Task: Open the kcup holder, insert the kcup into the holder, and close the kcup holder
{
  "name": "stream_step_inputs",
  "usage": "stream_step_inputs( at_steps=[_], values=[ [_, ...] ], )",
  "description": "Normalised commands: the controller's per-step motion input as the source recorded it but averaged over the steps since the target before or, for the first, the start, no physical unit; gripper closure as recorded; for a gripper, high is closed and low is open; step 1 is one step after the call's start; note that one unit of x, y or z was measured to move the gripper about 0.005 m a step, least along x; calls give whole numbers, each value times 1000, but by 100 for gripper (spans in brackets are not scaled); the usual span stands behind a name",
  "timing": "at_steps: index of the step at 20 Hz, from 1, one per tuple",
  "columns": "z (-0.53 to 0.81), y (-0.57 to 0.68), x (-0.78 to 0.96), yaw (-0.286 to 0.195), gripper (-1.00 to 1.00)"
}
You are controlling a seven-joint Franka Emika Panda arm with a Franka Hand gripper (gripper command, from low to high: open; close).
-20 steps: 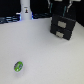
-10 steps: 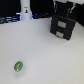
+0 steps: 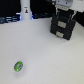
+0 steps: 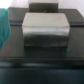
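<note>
boxy black kcup holder (image 3: 63,26), closed

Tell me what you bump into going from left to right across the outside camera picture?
The green kcup on the white table → a white bottle-like thing at the back → the black kcup holder with the tool at it.

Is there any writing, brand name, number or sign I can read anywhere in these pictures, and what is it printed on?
No readable text shows in either view.
kcup: shiny green top, too small and blurred to show any print.
kcup holder: plain black front in the exterior view, no label visible.
gripper: white body, no lettering readable.
Wrist view: only a blurred grey block over a dark surface; nothing legible.
</note>
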Motion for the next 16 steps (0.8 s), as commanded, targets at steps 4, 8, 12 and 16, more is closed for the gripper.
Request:
stream_step_inputs(
  at_steps=[4, 8, 12, 16],
  values=[
    [-395, 204, -211, -56, -100],
    [-351, 87, -263, -46, -100],
    [-166, 15, -310, -37, 100],
    [0, 0, -161, -31, 100]
  ],
)
